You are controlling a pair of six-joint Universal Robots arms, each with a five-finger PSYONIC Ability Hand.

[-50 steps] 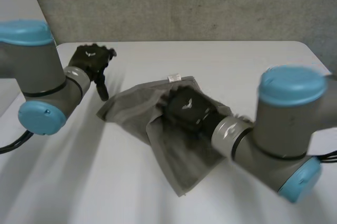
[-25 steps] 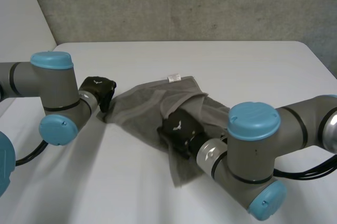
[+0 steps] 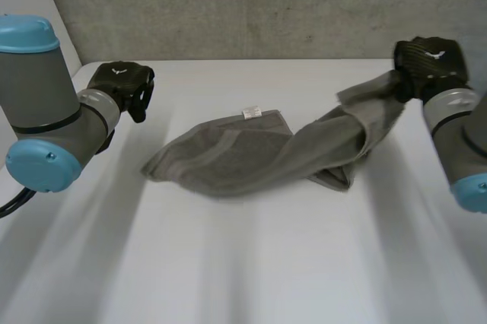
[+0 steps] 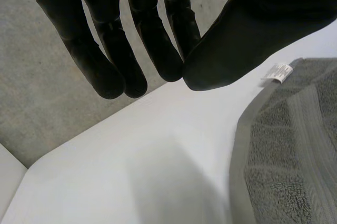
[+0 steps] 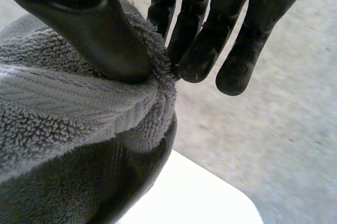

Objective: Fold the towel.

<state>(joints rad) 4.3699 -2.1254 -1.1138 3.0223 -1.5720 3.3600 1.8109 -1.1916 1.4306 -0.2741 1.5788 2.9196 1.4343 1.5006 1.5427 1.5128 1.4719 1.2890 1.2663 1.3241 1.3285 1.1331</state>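
The grey towel (image 3: pixel 228 157) lies crumpled in the middle of the white table, its white label (image 3: pixel 252 113) at the far edge. Its right end is stretched up off the table to my right hand (image 3: pixel 426 61). In the right wrist view the thumb (image 5: pixel 89 29) pinches an edge of the towel (image 5: pixel 68 145) against the fingers. My left hand (image 3: pixel 122 84) hovers to the left of the towel, apart from it. There the thumb (image 4: pixel 237 40) meets the fingertips with nothing between them, and the towel's corner (image 4: pixel 284 145) and label (image 4: pixel 279 71) lie beyond.
The white table (image 3: pixel 228 263) has bare surface in front of the towel and on both sides. A grey wall (image 3: pixel 266 4) stands just behind the table's far edge. My right hand is near the table's far right corner.
My right hand closed on the towel and swung from its middle up to the far right, pulling that end off the table. My left hand curled shut and drew back left from the towel's corner.
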